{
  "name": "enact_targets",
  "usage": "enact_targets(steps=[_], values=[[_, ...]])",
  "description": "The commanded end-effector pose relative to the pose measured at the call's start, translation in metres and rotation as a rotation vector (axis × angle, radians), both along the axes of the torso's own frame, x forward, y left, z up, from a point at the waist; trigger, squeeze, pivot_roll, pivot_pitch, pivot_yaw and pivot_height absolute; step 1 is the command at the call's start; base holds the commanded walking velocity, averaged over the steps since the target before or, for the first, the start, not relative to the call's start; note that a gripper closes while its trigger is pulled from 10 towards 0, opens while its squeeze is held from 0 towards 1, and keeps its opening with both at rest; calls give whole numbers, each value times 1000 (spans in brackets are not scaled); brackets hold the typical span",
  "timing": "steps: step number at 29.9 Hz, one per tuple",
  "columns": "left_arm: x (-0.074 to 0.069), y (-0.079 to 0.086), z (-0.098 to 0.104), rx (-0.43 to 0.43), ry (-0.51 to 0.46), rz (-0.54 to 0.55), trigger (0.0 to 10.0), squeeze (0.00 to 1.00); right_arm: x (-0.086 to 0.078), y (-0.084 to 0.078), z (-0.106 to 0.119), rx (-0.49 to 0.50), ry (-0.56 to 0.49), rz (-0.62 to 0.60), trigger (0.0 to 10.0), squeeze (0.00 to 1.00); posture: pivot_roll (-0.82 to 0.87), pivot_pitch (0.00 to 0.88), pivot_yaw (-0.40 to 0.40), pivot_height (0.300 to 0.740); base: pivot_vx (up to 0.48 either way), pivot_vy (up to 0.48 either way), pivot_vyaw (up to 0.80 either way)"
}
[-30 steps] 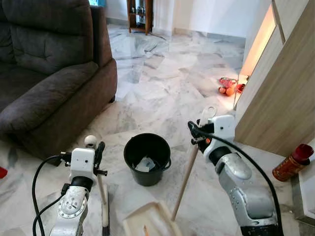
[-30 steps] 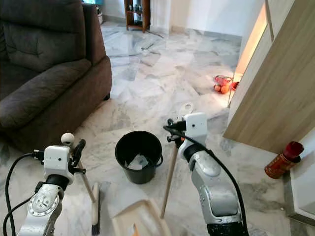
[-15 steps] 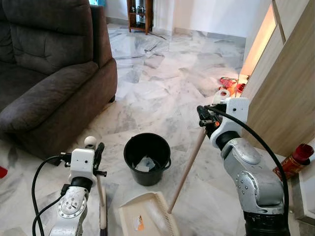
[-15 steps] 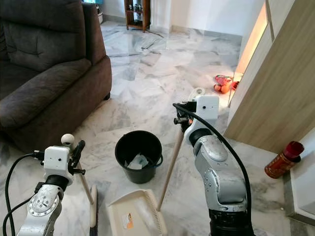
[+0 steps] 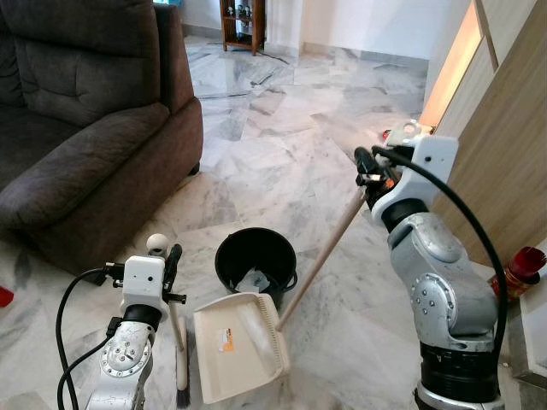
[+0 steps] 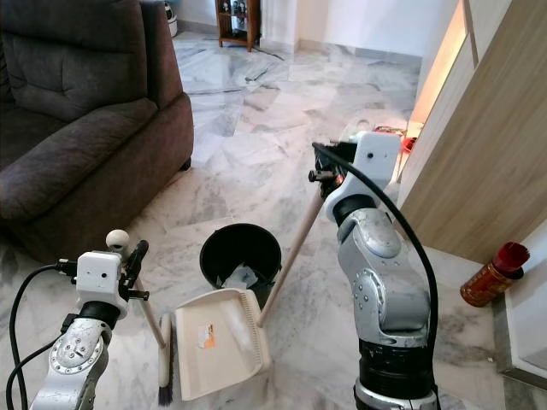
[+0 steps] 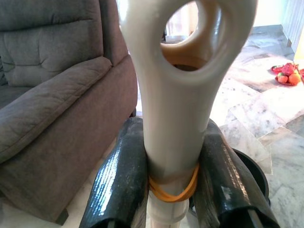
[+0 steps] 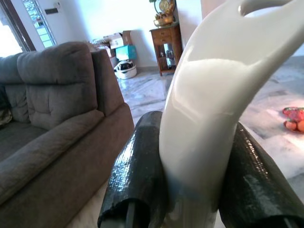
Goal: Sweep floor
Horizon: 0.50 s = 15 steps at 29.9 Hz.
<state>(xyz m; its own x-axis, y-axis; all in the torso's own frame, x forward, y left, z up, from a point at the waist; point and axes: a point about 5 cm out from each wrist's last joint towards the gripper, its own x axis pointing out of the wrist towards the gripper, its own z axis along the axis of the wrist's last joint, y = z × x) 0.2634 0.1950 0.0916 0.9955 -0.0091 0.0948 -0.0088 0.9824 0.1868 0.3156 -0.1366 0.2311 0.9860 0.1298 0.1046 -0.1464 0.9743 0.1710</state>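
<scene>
Left eye view: right gripper (image 5: 369, 177) is raised beside the wooden cabinet (image 5: 500, 162), clamped on the dustpan handle (image 5: 320, 259). The dustpan (image 5: 235, 346) is tilted, its back edge against the black bucket (image 5: 254, 267); crumpled paper lies inside the bucket. Left gripper (image 5: 174, 266) holds the brush (image 5: 179, 354) upright on the marble floor (image 5: 282, 145), bristles cut off at the frame's bottom edge. Red bottle (image 5: 517, 272) is partly hidden behind the right arm.

Left wrist view: fingers (image 7: 118, 183) are clamped on the brush's cream handle, orange rubber band (image 7: 173, 190) between them. Sofa (image 7: 52, 95) behind.

Right wrist view: fingers (image 8: 137, 175) are clamped on the white handle end; its loop is cut off at the top.
</scene>
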Motion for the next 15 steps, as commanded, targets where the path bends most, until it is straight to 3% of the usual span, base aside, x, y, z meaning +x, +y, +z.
enact_targets(steps=[1, 15], values=[[3, 1, 7, 18, -40, 2, 10000, 0, -3, -1, 20, 23, -80, 1, 10000, 0, 93, 78, -1, 740, 0, 0, 0], [4, -1, 8, 13, -45, -1, 10000, 0, 0, -2, 44, -4, -138, 0, 10000, 0, 93, 74, 0, 740, 0, 0, 0]])
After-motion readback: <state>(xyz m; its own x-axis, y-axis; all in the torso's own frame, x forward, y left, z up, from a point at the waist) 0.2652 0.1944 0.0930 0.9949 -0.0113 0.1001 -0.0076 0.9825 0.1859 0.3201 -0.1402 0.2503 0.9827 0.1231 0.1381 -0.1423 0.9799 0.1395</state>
